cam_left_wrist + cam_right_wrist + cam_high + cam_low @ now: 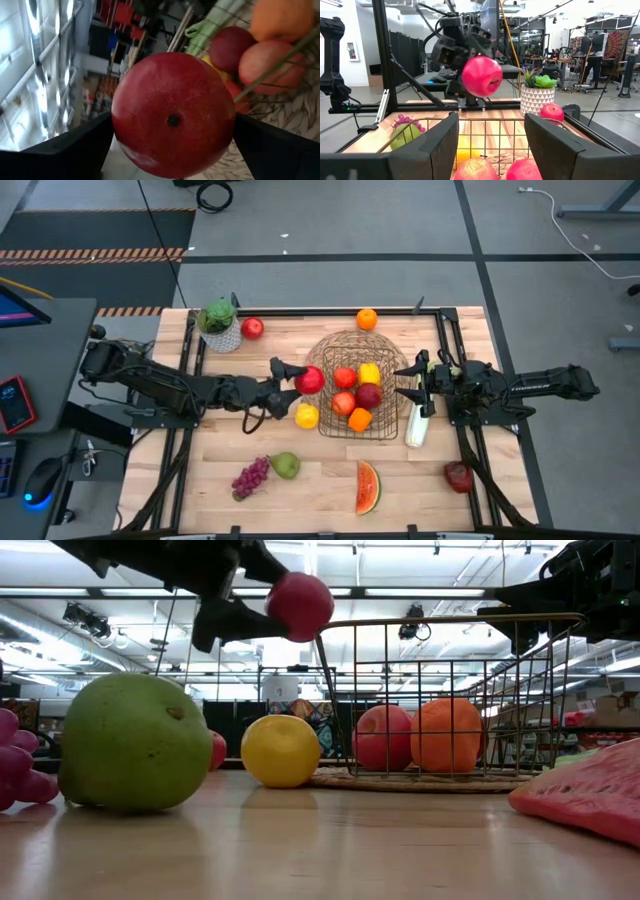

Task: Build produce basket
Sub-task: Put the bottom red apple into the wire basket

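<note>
My left gripper (300,381) is wide open around a red apple (309,380), held in the air at the left rim of the wire basket (330,350). The basket holds red apples, a yellow piece and an orange. My right gripper (402,381) is open at the basket's right rim, its fingers wide apart in the right wrist view (492,145). A lemon (307,416) lies outside the basket's left wall. Purple grapes (250,477), a green pear (286,465) and a watermelon slice (368,487) lie near the front. The pale-green celery (417,425) lies by the basket's right side. My left gripper holds the red apple by two opposite sides (120,125) between its two fingers (75,150). The fingers come roughly level from the table's left. In the low view the apple (300,605) sits at their free ends, lifted clear at the height of the basket's rim.
A leafy plant in a white pot (220,323) stands at the far left with a red apple (252,328) beside it. An orange (367,318) lies behind the basket, and a dark red apple (459,476) lies at the front right. Bare table lies between the front fruit and the basket.
</note>
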`<state>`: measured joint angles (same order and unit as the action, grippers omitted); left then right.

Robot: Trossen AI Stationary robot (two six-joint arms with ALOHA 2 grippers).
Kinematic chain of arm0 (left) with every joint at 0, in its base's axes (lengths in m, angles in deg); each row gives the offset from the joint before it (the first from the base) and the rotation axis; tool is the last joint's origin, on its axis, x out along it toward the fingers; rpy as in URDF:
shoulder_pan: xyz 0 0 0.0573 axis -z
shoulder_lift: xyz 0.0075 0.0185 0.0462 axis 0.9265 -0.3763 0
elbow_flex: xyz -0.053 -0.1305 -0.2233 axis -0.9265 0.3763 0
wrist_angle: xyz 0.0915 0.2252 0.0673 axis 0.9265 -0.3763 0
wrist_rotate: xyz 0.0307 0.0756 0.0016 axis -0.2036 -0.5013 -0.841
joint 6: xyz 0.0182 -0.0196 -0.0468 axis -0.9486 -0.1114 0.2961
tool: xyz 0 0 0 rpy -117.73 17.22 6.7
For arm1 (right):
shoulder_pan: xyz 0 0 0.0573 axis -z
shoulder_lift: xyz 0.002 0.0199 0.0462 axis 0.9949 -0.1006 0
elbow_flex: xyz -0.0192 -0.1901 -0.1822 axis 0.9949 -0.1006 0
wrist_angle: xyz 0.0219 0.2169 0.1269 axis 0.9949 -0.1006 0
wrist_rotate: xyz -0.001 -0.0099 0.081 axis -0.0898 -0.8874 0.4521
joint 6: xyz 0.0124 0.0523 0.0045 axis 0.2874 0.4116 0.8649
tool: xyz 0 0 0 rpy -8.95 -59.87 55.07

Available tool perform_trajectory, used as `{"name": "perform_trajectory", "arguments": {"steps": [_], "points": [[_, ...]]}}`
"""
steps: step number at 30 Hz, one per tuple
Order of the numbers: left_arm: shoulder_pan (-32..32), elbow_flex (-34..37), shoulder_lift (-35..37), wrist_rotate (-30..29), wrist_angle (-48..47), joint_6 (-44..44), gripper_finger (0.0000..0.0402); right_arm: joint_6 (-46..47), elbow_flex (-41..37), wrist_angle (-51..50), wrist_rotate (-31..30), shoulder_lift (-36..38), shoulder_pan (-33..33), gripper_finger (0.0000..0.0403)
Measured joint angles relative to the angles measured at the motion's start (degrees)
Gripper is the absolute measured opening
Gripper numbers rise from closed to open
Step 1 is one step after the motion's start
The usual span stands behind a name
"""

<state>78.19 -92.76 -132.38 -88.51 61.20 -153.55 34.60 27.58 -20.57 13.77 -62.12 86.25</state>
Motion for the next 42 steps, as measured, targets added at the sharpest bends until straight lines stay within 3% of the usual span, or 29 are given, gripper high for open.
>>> {"name": "perform_trajectory", "arguments": {"steps": [8, 30, 37, 39, 42], "points": [[2.5, 0.0, 0.0, 0.1, -1.9, -17.1, 0.0396, 0.0, 0.0, 0.0, 0.0, 0.0, 0.0, 0.0231], [3.1, 0.0, 0.0, 0.0, -9.9, -44.7, 0.0396, 0.0, 0.0, 0.0, 0.0, 0.0, 0.0, 0.0231], [3.1, 0.0, 0.0, 0.3, -9.9, -44.1, 0.0396, 0.0, 0.0, 0.0, 0.0, 0.0, 0.0, 0.0231], [2.9, 0.0, 0.0, 2.0, -9.9, -40.4, 0.0396, 0.0, 0.0, 0.0, 0.0, 0.0, 0.0, 0.0231], [2.6, 0.0, 0.0, 5.9, -9.9, -28.1, 0.0396, 0.0, 0.0, 0.0, 0.0, 0.0, 0.0, 0.0231]]}}
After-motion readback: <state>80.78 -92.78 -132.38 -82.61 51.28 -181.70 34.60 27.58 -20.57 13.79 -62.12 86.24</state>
